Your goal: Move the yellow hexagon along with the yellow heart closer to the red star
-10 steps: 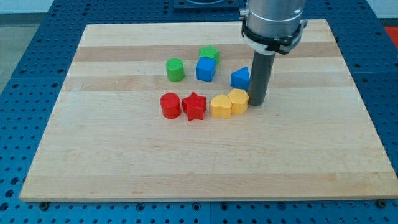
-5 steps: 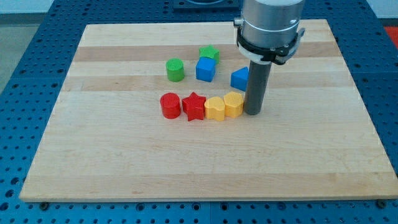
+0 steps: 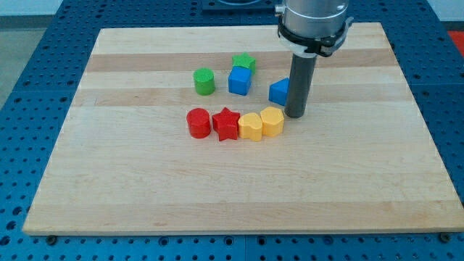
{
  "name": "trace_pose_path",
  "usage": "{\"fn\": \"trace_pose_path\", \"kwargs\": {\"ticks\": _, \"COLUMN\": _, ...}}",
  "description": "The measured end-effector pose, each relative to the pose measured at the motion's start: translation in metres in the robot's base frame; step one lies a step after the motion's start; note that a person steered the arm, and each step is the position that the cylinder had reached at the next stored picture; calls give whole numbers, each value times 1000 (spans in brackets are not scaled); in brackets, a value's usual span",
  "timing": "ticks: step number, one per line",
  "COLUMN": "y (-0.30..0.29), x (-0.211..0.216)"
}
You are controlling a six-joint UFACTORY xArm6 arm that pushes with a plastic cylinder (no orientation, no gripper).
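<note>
The red star [image 3: 227, 124] lies near the board's middle. The yellow heart [image 3: 251, 127] sits right against the star's right side, and the yellow hexagon [image 3: 272, 121] touches the heart's right side, so the three form a row. My tip [image 3: 294, 116] is just to the right of the hexagon and slightly toward the view's top, with a thin gap between them. The rod hides part of the blue block behind it.
A red cylinder [image 3: 198, 122] touches the star's left side. A green cylinder [image 3: 204, 81], a blue cube [image 3: 240, 81] and a green star [image 3: 243, 62] lie toward the view's top. A blue wedge-like block [image 3: 279, 91] sits just left of the rod.
My tip pushed the yellow hexagon and heart left until the heart met the red star. The tip then drew back slightly toward the view's top, off the hexagon.
</note>
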State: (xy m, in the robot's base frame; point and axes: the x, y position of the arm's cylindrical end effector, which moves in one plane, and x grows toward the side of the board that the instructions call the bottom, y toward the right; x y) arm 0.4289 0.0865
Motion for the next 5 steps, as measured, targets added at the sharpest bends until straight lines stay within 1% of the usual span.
{"fn": "trace_pose_path", "kwargs": {"ticks": 5, "y": -13, "x": 3}}
